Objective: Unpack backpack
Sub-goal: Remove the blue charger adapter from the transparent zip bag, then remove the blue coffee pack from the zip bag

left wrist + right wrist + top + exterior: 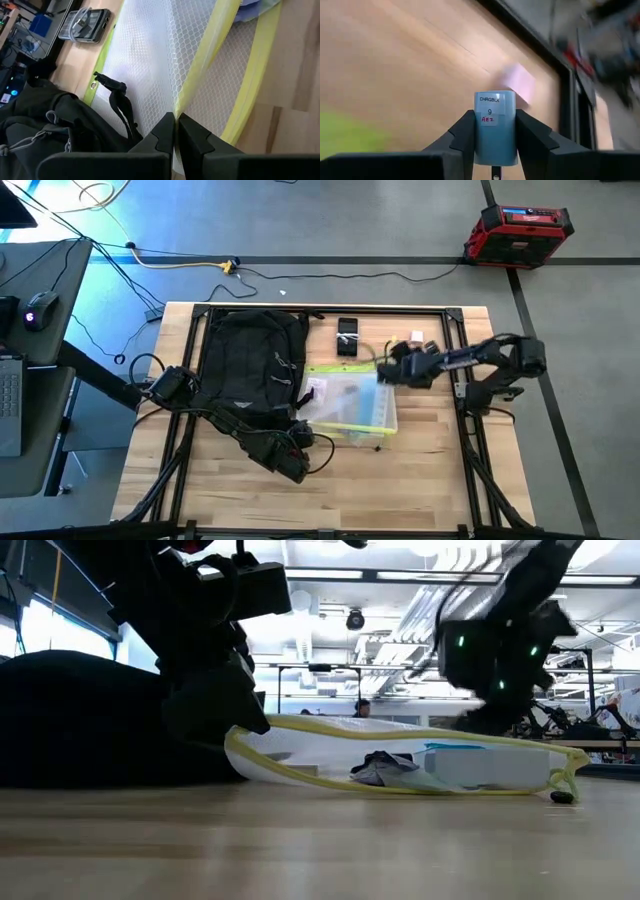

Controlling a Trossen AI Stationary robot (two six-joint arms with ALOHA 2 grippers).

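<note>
High view: I see the backpack [250, 360] lying flat on the wooden table [440, 450], black and rounded, straps trailing toward the near edge. A clear mesh pouch [350, 402] with yellow trim lies just beside the backpack, touching its side. My left gripper [300, 468] sits by the backpack's straps at the pouch's near corner. My right gripper [395, 366] hangs over the pouch's far edge. A small black device [347, 337] lies beyond the pouch.

Low view: backpack [90, 720] is a dark mound beside the pouch [420, 765]; crumpled grey item shows inside the pouch, which the high view doesn't resolve.

Left wrist view: only here I see the left gripper [175, 131] pinched tight on the pouch's yellow trim [200, 75]. Backpack fabric and grey zipper cord [35, 140] alongside.

Right wrist view: right gripper [492, 131] clamps a pale blue block [494, 130] bearing a white label, above the table; background blurred.
</note>
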